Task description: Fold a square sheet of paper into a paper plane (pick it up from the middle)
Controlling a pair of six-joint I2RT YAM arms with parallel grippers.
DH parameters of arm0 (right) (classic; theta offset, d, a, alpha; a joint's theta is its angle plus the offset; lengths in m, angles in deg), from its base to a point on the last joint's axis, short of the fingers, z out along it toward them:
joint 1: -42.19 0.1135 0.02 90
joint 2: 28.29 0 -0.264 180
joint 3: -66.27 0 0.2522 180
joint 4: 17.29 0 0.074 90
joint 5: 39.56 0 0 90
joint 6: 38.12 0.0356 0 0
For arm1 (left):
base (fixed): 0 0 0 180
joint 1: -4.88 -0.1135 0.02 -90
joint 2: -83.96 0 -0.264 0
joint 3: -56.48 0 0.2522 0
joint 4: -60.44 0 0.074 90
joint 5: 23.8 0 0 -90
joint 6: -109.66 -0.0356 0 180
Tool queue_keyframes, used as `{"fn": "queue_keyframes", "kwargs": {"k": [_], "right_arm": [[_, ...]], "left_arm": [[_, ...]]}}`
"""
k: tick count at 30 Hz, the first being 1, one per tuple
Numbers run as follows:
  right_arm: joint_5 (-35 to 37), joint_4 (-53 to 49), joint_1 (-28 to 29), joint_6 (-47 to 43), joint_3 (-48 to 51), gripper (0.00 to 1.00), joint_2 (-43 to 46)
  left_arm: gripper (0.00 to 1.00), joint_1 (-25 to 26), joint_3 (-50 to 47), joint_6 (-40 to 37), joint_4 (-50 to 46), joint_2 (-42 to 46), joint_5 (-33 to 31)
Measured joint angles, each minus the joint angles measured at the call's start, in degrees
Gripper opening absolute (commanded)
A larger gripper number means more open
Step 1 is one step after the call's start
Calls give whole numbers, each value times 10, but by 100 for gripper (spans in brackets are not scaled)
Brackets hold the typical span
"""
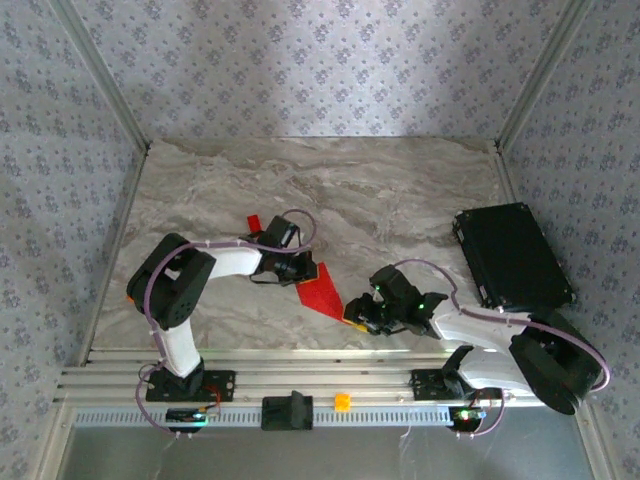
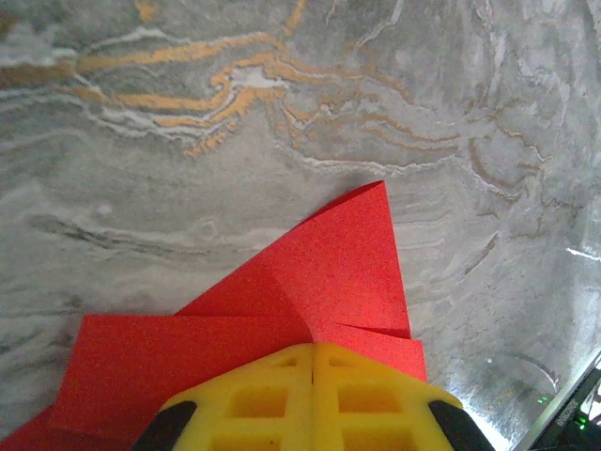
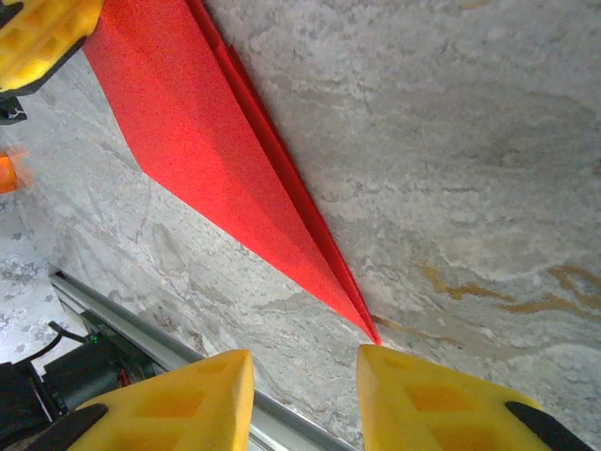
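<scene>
On the marble desk (image 1: 400, 190), near its front edge, our red paper (image 1: 320, 290) lies folded into a wedge, left jaws together and pressing its wide end, right jaws apart at the tip, so we should pinch that tip squarely without dragging the creases.

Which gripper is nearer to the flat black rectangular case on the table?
Right. The right gripper lies left of the black case; the left gripper is farther left, resting on the folded red paper.
</scene>
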Motion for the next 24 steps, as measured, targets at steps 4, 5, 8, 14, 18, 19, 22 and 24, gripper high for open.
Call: {"fn": "queue_keyframes", "kwargs": {"k": [4, 5, 8, 14, 18, 19, 22, 24], "right_arm": [[-15, 3, -1, 2, 0, 35, -21], [-17, 1, -2, 2, 0, 34, -27], [-22, -1, -8, 2, 0, 34, -38], [-23, -12, -9, 2, -1, 33, -33], [-21, -37, -10, 2, -1, 32, -18], [-21, -40, -10, 2, -1, 32, -16], [-21, -43, -12, 2, -1, 32, -15], [-21, -43, -13, 2, -1, 32, -17]], "left_arm": [[6, 5, -1, 9, 10, -3, 3], [5, 5, -2, 11, 11, -3, 3], [5, 5, -2, 13, 12, -4, 3], [5, 5, -2, 13, 12, -4, 3], [5, 5, -2, 13, 12, -4, 3], [5, 5, -2, 13, 12, -5, 3], [5, 5, -2, 13, 12, -5, 4], [5, 5, -2, 13, 13, -5, 4]]}}
